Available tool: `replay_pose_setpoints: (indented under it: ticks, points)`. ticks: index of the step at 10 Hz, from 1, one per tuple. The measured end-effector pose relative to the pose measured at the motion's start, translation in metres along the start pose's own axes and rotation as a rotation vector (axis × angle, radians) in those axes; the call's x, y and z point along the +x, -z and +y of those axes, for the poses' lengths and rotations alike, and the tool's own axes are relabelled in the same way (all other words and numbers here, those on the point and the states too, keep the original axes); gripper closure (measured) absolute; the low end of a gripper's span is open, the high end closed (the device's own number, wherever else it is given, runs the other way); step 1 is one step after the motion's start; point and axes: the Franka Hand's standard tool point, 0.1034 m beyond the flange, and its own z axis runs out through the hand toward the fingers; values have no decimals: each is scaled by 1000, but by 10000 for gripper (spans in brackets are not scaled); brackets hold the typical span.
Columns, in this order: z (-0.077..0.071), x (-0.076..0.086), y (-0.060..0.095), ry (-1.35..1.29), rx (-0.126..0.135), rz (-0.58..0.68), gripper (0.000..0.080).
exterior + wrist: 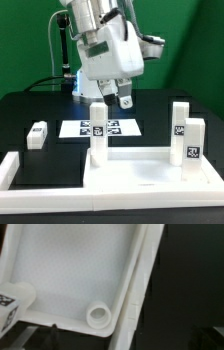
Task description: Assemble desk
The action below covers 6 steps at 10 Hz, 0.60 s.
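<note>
The white desk panel (140,168) lies rim-up at the front of the black table. Three square leg posts stand on it: one at the exterior view's left (97,135) and two at its right (180,120) (193,140). A further leg post (37,133) lies loose on the table to the left. My gripper (111,98) hangs open and empty just above the left standing post. The wrist view looks down into the panel (70,269), showing its rim, a round corner hole (98,314) and a tagged post (12,303).
The marker board (112,127) lies flat behind the panel. White L-shaped border bars run along the front left (12,165) and front right (200,185) of the table. The arm's base stands at the back.
</note>
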Motion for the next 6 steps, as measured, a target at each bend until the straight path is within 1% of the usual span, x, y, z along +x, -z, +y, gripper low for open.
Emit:
replay_pose_setpoints:
  ticks: [2, 3, 4, 5, 6]
  points:
    - [2, 4, -1, 154, -3, 1, 150]
    - [8, 14, -2, 249, -8, 4, 150]
    - [19, 23, 1, 356, -11, 2, 150]
    - [42, 37, 7, 505, -16, -4, 150]
    - [68, 51, 15, 611, -21, -11, 150]
